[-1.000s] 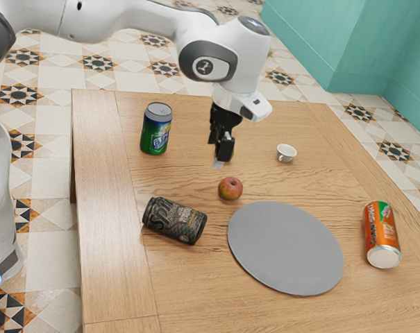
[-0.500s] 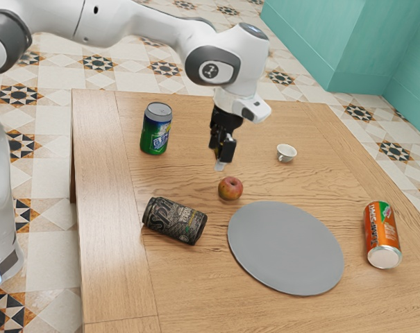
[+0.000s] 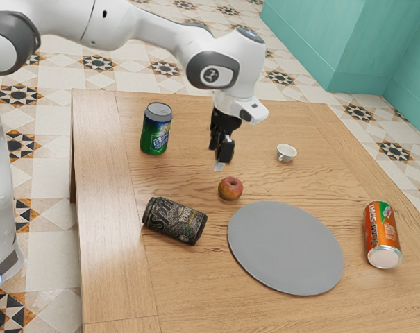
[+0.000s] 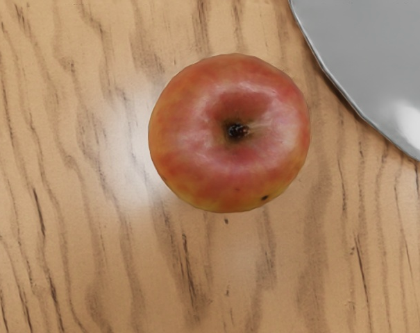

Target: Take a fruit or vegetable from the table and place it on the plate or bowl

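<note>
Nothing lifted yet: our gripper (image 3: 222,158) hovers above the apple (image 3: 230,188), jaw spread untellable, with the plate (image 3: 286,248) at its four o'clock.

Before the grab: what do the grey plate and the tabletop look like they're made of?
Plate: smooth grey surface with one soft highlight in the wrist view; possibly glazed ceramic or plastic, the look leaves it open. Table: light wood, dark grain lines, slight satin sheen.
</note>
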Robot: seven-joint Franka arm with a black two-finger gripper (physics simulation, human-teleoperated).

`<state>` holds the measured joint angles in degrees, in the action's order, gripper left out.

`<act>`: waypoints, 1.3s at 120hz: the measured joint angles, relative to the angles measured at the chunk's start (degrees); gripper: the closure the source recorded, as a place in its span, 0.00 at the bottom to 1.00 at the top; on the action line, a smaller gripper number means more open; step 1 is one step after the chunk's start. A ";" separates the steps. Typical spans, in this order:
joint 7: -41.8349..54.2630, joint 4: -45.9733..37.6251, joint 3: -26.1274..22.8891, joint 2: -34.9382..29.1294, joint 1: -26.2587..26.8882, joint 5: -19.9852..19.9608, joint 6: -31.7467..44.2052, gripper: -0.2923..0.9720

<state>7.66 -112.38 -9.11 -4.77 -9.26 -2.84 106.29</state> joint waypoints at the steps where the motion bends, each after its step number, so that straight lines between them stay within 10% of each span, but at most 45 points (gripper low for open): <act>1: 0.08 0.14 -0.09 0.06 -0.03 0.02 0.04 0.23; 156: 6.16 6.45 -7.40 7.95 -5.80 -0.08 -0.12 0.23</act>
<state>13.82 -105.93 -16.51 3.19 -15.06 -2.93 106.17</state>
